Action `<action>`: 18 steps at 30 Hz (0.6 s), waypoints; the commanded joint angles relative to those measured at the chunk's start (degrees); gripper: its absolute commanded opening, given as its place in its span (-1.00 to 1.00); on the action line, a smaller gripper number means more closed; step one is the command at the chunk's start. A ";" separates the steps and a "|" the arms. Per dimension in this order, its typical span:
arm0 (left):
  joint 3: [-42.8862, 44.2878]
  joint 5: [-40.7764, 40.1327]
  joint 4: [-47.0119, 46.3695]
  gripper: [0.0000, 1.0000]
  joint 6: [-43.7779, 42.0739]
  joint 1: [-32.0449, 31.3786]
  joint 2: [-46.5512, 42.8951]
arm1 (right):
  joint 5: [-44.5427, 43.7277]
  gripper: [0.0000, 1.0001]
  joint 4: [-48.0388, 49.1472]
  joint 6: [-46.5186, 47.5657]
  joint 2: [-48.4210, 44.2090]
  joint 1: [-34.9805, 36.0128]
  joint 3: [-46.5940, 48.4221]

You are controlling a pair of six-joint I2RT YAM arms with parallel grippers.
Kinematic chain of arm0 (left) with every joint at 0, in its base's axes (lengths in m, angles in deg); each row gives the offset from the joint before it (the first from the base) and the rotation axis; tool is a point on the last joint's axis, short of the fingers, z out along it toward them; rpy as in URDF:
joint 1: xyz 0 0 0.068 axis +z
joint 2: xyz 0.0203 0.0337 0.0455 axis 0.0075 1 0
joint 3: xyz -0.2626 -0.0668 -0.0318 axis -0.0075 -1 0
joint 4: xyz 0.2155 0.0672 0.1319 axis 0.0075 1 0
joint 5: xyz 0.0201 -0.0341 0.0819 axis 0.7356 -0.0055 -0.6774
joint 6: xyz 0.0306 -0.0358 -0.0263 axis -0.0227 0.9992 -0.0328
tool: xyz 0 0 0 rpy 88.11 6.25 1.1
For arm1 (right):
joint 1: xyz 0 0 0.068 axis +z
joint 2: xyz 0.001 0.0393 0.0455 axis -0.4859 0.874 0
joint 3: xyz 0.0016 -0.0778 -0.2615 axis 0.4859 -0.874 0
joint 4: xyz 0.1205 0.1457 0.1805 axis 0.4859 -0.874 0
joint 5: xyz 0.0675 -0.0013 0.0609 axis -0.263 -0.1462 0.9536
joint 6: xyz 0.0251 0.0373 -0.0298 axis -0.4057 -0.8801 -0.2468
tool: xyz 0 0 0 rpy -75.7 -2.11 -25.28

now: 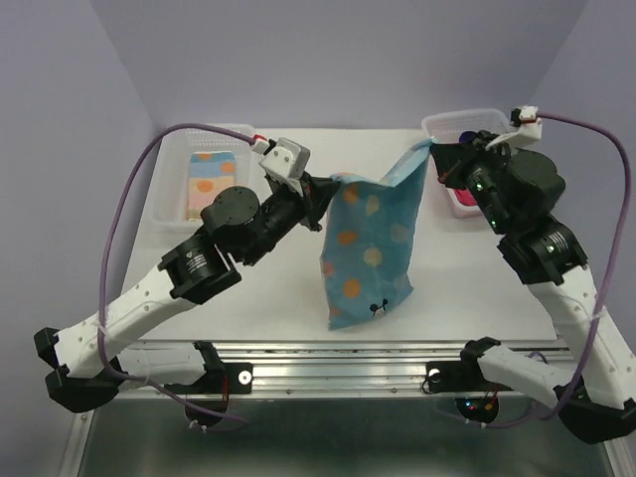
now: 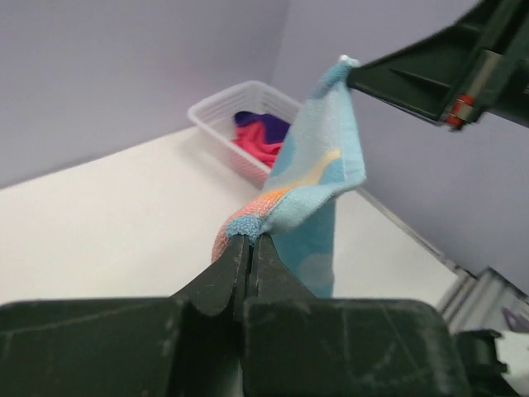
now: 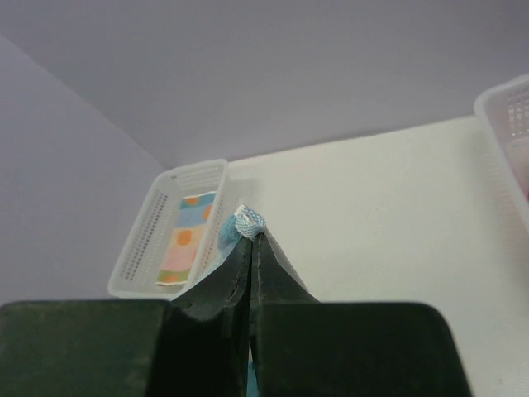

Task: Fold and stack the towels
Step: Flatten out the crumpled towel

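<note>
Here, the blue dotted towel [image 1: 368, 243] hangs stretched between the two arms above the middle of the counter [image 1: 248, 298]. Its top edge slopes from a higher corner on the right down to a lower one on the left. The cloth shows orange and pale dots on a blue ground. Its lower end reaches toward the near edge of the counter, where it appears to touch the surface. The left gripper [image 1: 323, 191] is clamped on the towel's top left corner; its wrist view shows the jaws pressed together with a bunch of blue and orange cloth squeezed between them. The right gripper [image 1: 433, 149] is likewise closed tight on the opposite top corner, with only a small nub of blue terry poking out above its tips. A folded striped towel [image 1: 212, 184] with orange dots lies flat inside the left basket [image 1: 171, 184], a white perforated one at the far left corner of the counter. The right basket [image 1: 457, 114], of the same kind, stands at the far right corner, partly hidden behind the right arm. In it a pink towel [image 2: 256, 150] and a purple towel [image 2: 263, 128] lie bunched and touching each other. Both arms rise from the near edge of the counter and lean inward toward the hanging cloth.
</note>
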State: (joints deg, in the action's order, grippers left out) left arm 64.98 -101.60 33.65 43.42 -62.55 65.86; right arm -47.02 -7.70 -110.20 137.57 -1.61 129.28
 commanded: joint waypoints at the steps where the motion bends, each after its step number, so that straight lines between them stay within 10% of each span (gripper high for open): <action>1: -0.25 1.99 -3.72 -1.00 2.92 14.85 4.85 | -6.68 -0.99 9.88 1.88 6.78 0.31 -2.07; 18: 13.98 22.23 -8.30 -1.00 -5.07 37.66 34.39 | -9.51 -0.99 26.52 6.11 38.26 -3.46 9.51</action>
State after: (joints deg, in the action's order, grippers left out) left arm 73.57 -86.21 29.15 40.74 -27.69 97.77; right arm -56.98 11.58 -105.19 172.94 -2.81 131.80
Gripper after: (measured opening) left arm 0.036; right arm 0.014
